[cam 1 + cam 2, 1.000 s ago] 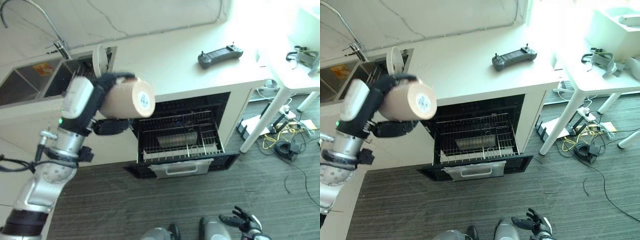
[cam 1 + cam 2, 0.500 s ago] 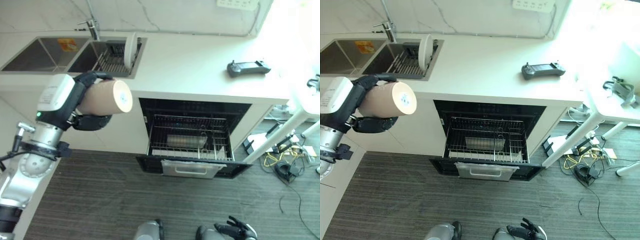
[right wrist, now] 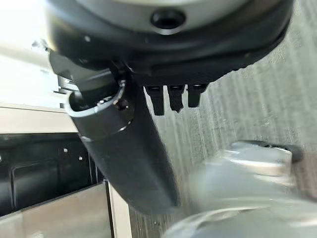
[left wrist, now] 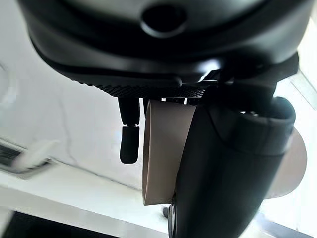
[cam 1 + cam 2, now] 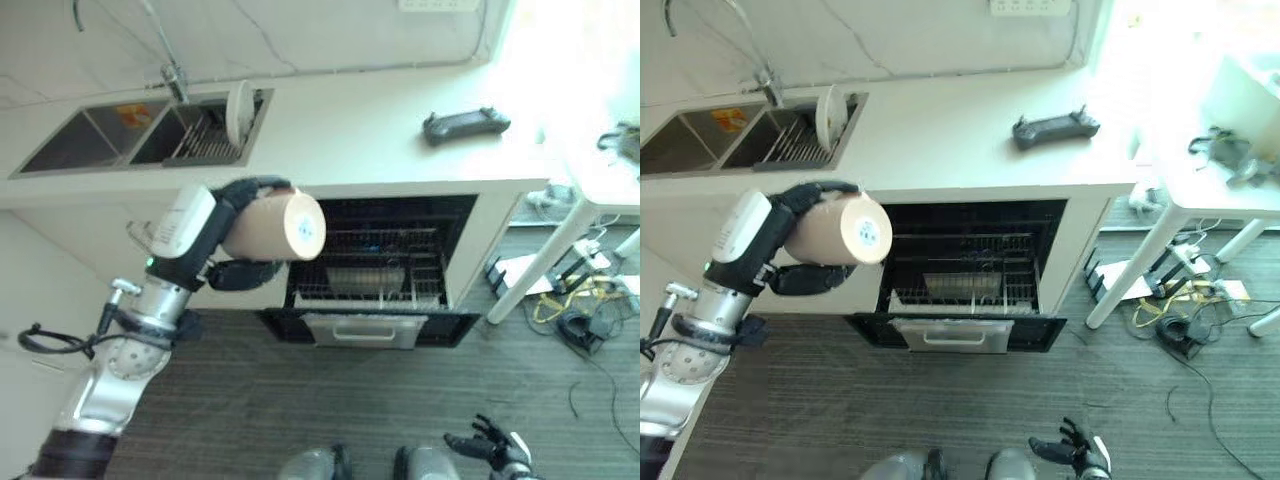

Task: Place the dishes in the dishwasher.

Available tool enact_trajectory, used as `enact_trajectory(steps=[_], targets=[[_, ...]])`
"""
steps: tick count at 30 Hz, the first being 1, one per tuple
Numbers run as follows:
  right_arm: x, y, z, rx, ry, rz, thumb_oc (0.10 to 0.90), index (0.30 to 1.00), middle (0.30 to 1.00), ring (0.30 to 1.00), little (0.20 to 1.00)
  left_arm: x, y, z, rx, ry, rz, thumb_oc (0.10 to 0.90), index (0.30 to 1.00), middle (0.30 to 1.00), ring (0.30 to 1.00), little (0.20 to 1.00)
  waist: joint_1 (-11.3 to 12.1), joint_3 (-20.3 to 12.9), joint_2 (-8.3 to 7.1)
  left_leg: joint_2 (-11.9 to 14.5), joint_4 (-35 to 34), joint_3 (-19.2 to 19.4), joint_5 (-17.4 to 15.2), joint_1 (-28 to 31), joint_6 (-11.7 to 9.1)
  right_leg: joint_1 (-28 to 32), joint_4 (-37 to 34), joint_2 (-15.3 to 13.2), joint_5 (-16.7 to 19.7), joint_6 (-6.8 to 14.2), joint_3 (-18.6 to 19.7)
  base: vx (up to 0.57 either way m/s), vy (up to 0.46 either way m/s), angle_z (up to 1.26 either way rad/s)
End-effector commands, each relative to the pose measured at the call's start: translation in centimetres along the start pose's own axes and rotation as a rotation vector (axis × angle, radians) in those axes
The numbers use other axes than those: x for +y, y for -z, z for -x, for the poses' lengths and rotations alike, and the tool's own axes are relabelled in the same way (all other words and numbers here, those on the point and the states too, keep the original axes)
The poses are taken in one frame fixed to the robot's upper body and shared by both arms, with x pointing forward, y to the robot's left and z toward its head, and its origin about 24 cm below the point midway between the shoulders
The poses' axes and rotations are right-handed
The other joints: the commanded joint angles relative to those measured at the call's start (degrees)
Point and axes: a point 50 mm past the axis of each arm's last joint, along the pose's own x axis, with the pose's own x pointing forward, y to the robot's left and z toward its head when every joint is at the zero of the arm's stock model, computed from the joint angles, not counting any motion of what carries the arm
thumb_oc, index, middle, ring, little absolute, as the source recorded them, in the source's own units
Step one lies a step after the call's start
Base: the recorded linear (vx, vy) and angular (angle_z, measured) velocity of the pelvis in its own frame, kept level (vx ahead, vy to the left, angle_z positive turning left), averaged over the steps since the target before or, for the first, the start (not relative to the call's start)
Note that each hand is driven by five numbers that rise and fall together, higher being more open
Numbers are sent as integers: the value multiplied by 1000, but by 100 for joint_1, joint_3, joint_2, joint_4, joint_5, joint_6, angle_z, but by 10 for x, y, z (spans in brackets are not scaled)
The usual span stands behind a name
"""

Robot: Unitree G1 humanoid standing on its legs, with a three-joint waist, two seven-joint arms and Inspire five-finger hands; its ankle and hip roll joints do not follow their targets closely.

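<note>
The left hand (image 5: 236, 232) wraps its fingers round a tan cup (image 5: 272, 227), carried sideways beside the open dishwasher (image 5: 375, 262), likely for racking (right hand (image 5: 487, 446) idle, fingers spread).

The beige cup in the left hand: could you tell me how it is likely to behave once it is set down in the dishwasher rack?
The beige cup is a smooth round cylinder, held on its side by the left hand, so released that way it would probably roll. It looks rigid. Its plain wall may be slippery. The wire rack should steady it if stood between the wires.
</note>
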Motion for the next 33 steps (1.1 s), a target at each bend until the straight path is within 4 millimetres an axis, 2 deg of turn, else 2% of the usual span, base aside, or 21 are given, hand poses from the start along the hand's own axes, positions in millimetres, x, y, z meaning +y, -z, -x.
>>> enact_trajectory(steps=[1, 2, 3, 5, 9, 11, 16, 17, 19, 24, 26, 27, 28, 30, 32, 33], targets=[[-2, -21, -4, -101, -30, 42, 800, 900, 900, 900, 900, 58, -26, -30, -173, -294, -86, 400, 300, 300, 300, 300, -140, -57, 131, 409, -840, -631, -333, 358, -371, 993, -2832, 180, 724, 169, -74, -12, -266, 28], [-3, -23, -5, -104, -32, 41, 800, 900, 900, 900, 900, 61, -24, -32, -169, -299, -85, 400, 300, 300, 300, 300, -132, -59, 112, 448, -840, -579, -354, 350, -388, 982, -2882, 178, 610, 185, -25, 8, -374, 29], [-6, -24, -5, -100, -37, 38, 800, 900, 900, 900, 900, 64, -20, -33, -150, -299, -75, 400, 300, 300, 300, 300, -100, -106, 6, 486, -840, -455, -367, 349, -463, 945, -2882, 142, 286, 191, -27, 48, -421, 48], [-7, -25, -5, -105, -38, 28, 800, 900, 900, 900, 900, 65, -16, -31, -140, -293, -46, 400, 300, 300, 300, 300, -36, -232, -98, 664, -840, -265, -310, 276, -618, 1020, -2882, 141, 96, 197, -147, 49, -391, 14], [-14, -28, -1, -170, 17, -5, 800, 900, 900, 900, 900, 62, -18, -29, -128, -289, -5, 400, 300, 300, 300, 300, -66, -400, -123, 1056, -840, -41, -122, 192, -898, 1187, -2882, 186, -173, 59, -358, 71, -218, -2], [-19, -34, 1, -220, 46, -36, 800, 900, 900, 900, 900, 62, -18, -29, -121, -295, 17, 400, 300, 300, 300, 300, -100, -435, -103, 1148, -840, -24, -45, 154, -967, 1233, -2882, 197, -247, -4, -399, 62, -110, 13], [-32, -68, 10, -442, 130, -111, 800, 900, 900, 900, 900, 63, -14, -24, -101, -288, 69, 400, 300, 300, 300, 300, -211, -451, -77, 1229, -840, -7, -31, 210, -1038, 1393, -2882, 221, -392, -74, -430, 49, -45, 6], [-35, -80, 14, -514, 151, -142, 800, 900, 900, 900, 900, 59, -13, -21, -90, -287, 82, 400, 300, 300, 300, 300, -241, -465, -86, 1228, -840, -14, -52, 234, -1033, 1421, -2882, 237, -415, -74, -397, 57, -22, -16], [-38, -91, 21, -596, 177, -163, 800, 900, 900, 900, 900, 56, -11, -18, -79, -287, 96, 400, 300, 300, 300, 300, -275, -482, -96, 1216, -840, -26, -78, 263, -1019, 1449, -2882, 255, -436, -74, -350, 47, -17, -15], [-52, -134, 61, -922, 272, -244, 800, 900, 900, 900, 900, 40, -7, -2, -28, -300, 258, 400, 300, 300, 300, 300, -431, -531, -165, 1191, -840, -5, -176, 389, -968, 1521, -2882, 308, -483, -51, -200, 28, -11, -10], [-58, -167, 100, -1221, 412, -315, 800, 900, 900, 900, 900, 19, -8, 6, 0, -314, 451, 400, 300, 300, 300, 300, -524, -557, -208, 1170, -840, 23, -235, 465, -915, 1540, -2882, 339, -488, -45, -105, 4, 13, -13], [-57, -170, 106, -1264, 426, -329, 800, 900, 900, 900, 900, 17, -8, 7, 2, -320, 485, 400, 300, 300, 300, 300, -530, -563, -203, 1168, -840, 28, -240, 470, -910, 1536, -2882, 344, -485, -45, -90, -2, 29, -20], [-55, -181, 121, -1387, 446, -345, 800, 900, 900, 900, 900, 7, -9, 8, 16, -335, 559, 400, 300, 300, 300, 300, -577, -569, -213, 1157, -840, 43, -262, 508, -899, 1552, -2882, 363, -487, -48, -49, -9, 53, -20], [-49, -196, 139, -1530, 426, -368, 800, 900, 900, 900, 900, -6, -10, 6, 32, -368, 680, 400, 300, 300, 300, 300, -624, -587, -203, 1141, -840, 90, -262, 538, -880, 1540, -2882, 384, -460, -67, 13, -5, 77, -13], [-40, -207, 149, -1610, 367, -370, 800, 900, 900, 900, 900, -19, -10, 4, 66, -402, 809, 400, 300, 300, 300, 300, -649, -601, -197, 1126, -840, 128, -278, 576, -864, 1544, -2882, 395, -450, -76, 59, -4, 69, -23], [-32, -214, 153, -1657, 277, -352, 800, 900, 900, 900, 900, -30, -8, 1, 109, -427, 905, 400, 300, 300, 300, 300, -666, -604, -204, 1118, -840, 142, -307, 623, -850, 1574, -2882, 398, -460, -80, 90, -21, 52, -27]])
